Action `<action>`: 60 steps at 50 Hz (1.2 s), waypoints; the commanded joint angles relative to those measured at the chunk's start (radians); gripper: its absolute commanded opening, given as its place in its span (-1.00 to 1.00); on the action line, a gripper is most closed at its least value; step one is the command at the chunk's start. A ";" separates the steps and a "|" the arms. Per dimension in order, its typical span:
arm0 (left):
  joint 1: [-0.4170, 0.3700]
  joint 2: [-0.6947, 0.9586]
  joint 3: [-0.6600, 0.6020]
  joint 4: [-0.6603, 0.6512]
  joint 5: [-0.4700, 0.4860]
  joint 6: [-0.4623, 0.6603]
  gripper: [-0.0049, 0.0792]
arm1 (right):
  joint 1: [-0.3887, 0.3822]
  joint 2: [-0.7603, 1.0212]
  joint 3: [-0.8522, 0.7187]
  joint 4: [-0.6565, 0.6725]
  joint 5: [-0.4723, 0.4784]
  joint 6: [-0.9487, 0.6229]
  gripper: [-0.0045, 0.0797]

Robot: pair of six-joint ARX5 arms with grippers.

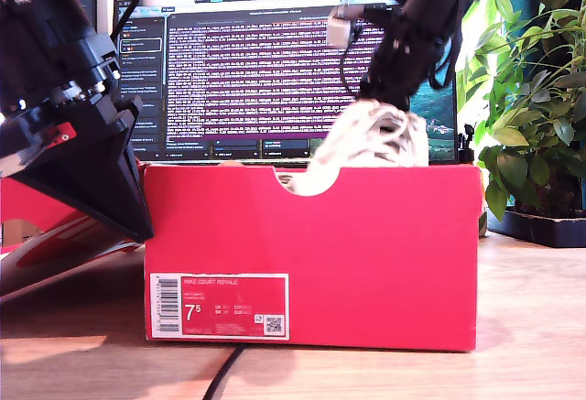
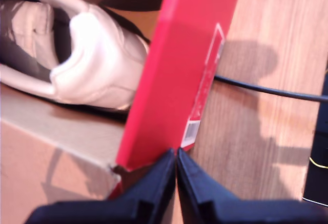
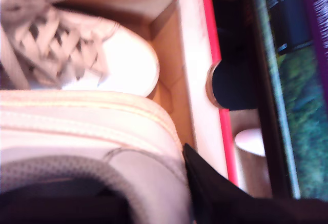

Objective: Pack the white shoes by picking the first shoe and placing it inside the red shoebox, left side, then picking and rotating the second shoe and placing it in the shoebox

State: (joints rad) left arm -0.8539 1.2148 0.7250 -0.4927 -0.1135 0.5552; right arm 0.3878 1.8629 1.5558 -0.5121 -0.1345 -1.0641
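One white shoe (image 2: pixel 87 55) is seen lying inside the red shoebox (image 1: pixel 366 263). The second white shoe (image 1: pixel 375 139) is held above the box's far edge, clamped by my second gripper (image 3: pixel 195 183) at its collar. My first gripper (image 2: pixel 177 167) is seen with its jaws pressed together, empty, over the box's labelled wall.

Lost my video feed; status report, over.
My first gripper shut, empty, at the red shoebox corner. My second gripper shut on second shoe, over box. First shoe inside. Nothing blocking.
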 commanded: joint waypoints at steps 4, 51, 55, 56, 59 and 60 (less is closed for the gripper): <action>0.001 0.003 0.005 0.006 0.002 0.000 -0.93 | 0.012 0.017 0.023 -0.026 -0.011 0.008 -0.92; 0.001 0.003 0.005 0.006 0.003 0.000 -0.93 | 0.122 0.095 0.111 -0.021 0.298 0.019 -0.13; 0.001 0.003 0.005 0.006 0.002 0.000 -0.93 | 0.138 0.095 0.172 -0.080 0.352 0.019 -0.16; 0.001 0.003 0.005 0.006 0.003 0.000 -0.93 | 0.143 0.095 0.187 -0.094 0.364 0.023 -0.19; 0.001 0.003 0.005 0.006 0.003 0.000 -0.93 | 0.155 0.093 0.237 -0.136 0.391 0.058 -0.35; 0.001 0.003 0.005 0.006 0.003 0.000 -0.93 | 0.158 0.093 0.255 -0.153 0.398 0.079 -0.43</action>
State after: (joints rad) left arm -0.8539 1.2148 0.7250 -0.4973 -0.1104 0.5552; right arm 0.5282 1.9656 1.7748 -0.6369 0.2470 -1.0401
